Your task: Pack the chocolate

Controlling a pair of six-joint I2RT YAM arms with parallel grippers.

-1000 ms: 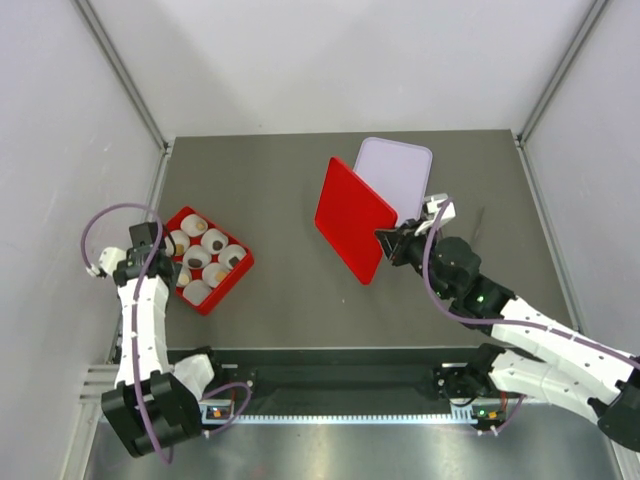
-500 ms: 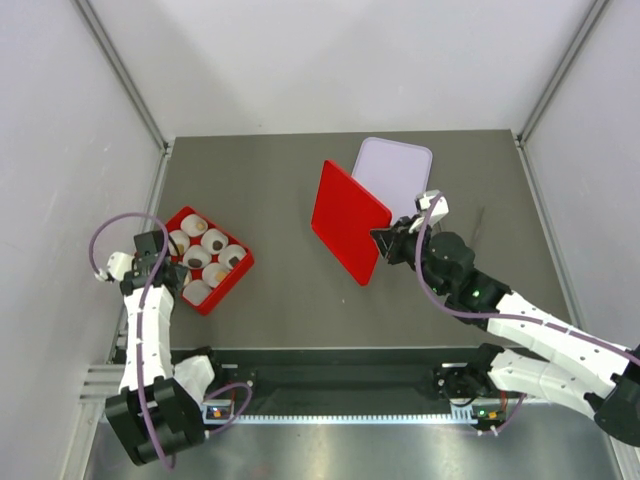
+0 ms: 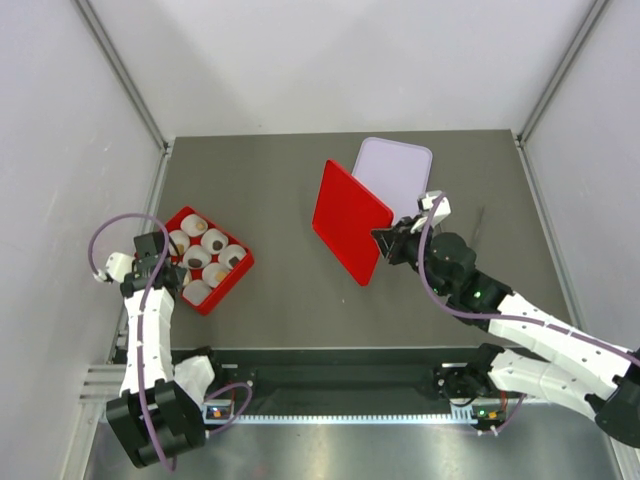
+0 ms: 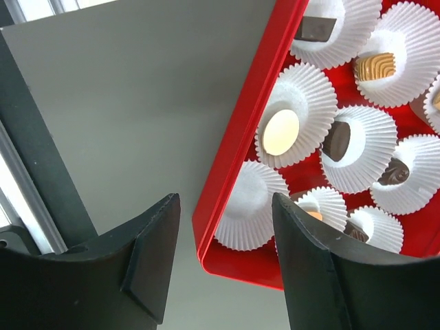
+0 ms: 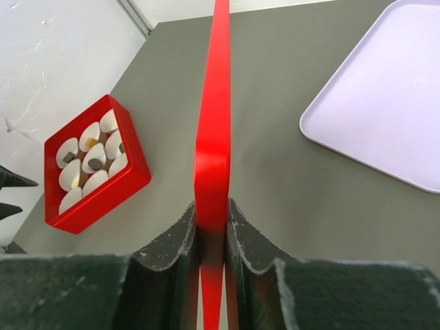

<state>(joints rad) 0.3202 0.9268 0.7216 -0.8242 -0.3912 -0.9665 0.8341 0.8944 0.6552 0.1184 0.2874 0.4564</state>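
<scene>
Over the table [image 3: 280,200], from the top view, we see the red box [image 3: 232,275] at the left, its white paper cups [image 3: 197,258] filled in rows, and the left gripper [image 3: 163,258] parked at the box's near-left corner. We read that as bracing: it stands where it could steady the box while the cover comes. The right gripper [image 3: 385,245] is clenched on a corner of the red lid [image 3: 348,220], lifted on edge in front of the lilac tray [image 3: 400,170], well apart from the box.

At the left wrist, we look down between jaws standing apart, straddling the box's corner [image 4: 240,137] without a grip we can confirm. The chocolate [image 4: 337,141] sits in the cups [image 4: 247,220]: dark pieces, a caramel one, a pale round one. One cup by the corner looks empty.

At the right wrist, the fingers pinch the lid [image 5: 214,124] edge-on, so it rises as a thin red line straight ahead of the right gripper [image 5: 213,227]. Beyond it lie the box [image 5: 130,182] and, to the right, the tray [image 5: 385,96]. We judge the filling done and the closing step next; the lid must be turned flat and squared to the box rim.
</scene>
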